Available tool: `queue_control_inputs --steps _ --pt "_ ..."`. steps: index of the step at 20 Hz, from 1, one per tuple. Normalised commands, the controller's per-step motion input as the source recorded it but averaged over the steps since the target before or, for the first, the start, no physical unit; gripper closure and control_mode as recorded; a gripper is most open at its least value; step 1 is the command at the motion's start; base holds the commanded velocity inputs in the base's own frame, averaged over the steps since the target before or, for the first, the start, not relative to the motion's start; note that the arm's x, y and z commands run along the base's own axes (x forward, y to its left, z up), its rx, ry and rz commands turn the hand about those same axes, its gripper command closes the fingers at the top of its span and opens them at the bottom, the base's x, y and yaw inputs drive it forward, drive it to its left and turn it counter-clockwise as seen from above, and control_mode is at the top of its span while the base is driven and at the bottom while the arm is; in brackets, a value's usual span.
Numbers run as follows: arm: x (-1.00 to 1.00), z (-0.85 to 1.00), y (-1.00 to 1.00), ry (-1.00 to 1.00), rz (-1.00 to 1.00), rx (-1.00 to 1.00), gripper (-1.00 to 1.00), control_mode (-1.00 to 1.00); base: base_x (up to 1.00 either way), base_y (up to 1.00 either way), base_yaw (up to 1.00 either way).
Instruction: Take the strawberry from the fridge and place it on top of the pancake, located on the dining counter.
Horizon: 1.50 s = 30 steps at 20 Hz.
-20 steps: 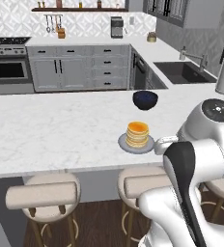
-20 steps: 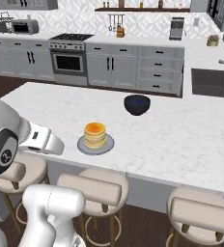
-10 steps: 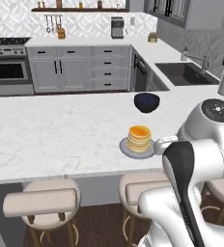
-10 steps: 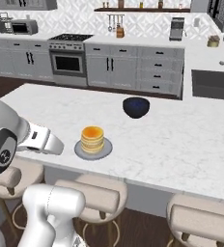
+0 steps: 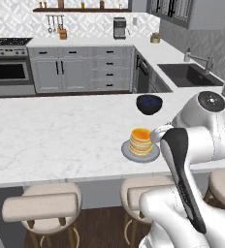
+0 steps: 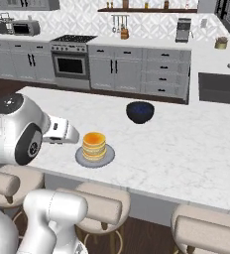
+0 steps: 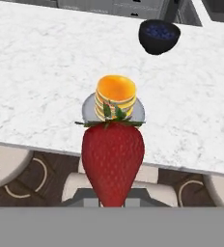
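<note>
The strawberry (image 7: 113,161), red with green leaves, looms large in the hand view, held in my gripper (image 7: 112,195), which is shut on it low in the frame. Beyond it stands the pancake (image 7: 116,94), a golden stack on a round grey plate (image 7: 89,109), near the front edge of the white marble dining counter (image 7: 36,72). In the base views my hand (image 5: 160,133) (image 6: 62,132) hovers just beside the pancake (image 5: 141,140) (image 6: 94,144), at about the stack's height. The berry itself is hidden there by the hand. The fridge is out of view.
A dark bowl (image 5: 149,103) (image 6: 140,111) (image 7: 159,36) sits on the counter behind the plate. Beige round stools (image 5: 46,206) (image 6: 102,203) line the counter's near side below my arm. Grey cabinets, an oven and a sink counter stand across the room.
The whole picture has shifted a little in both base views, so the base has moved slightly. The hand has moved slightly higher and a little closer to the plate.
</note>
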Motion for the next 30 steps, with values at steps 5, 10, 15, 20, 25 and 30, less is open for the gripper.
queue_control_inputs --steps 5,10,15,20,25,30 --pt "0.93 -0.07 -0.32 0.00 0.16 0.04 1.00 -1.00 0.00 0.00 0.00" --pt "1.00 -0.32 -0.31 0.00 0.17 0.04 1.00 -1.00 0.00 0.00 0.00" --pt "0.88 -0.55 -0.06 0.00 0.22 0.00 1.00 -1.00 0.00 0.00 0.00" --pt "0.69 -0.58 0.00 0.08 0.19 -0.01 1.00 -1.00 0.00 0.00 0.00" --pt "0.48 -0.18 0.00 0.10 0.01 0.00 1.00 -1.00 0.00 0.00 0.00" --pt "0.53 -0.18 0.00 0.01 0.01 -0.01 1.00 -1.00 0.00 0.00 0.00"
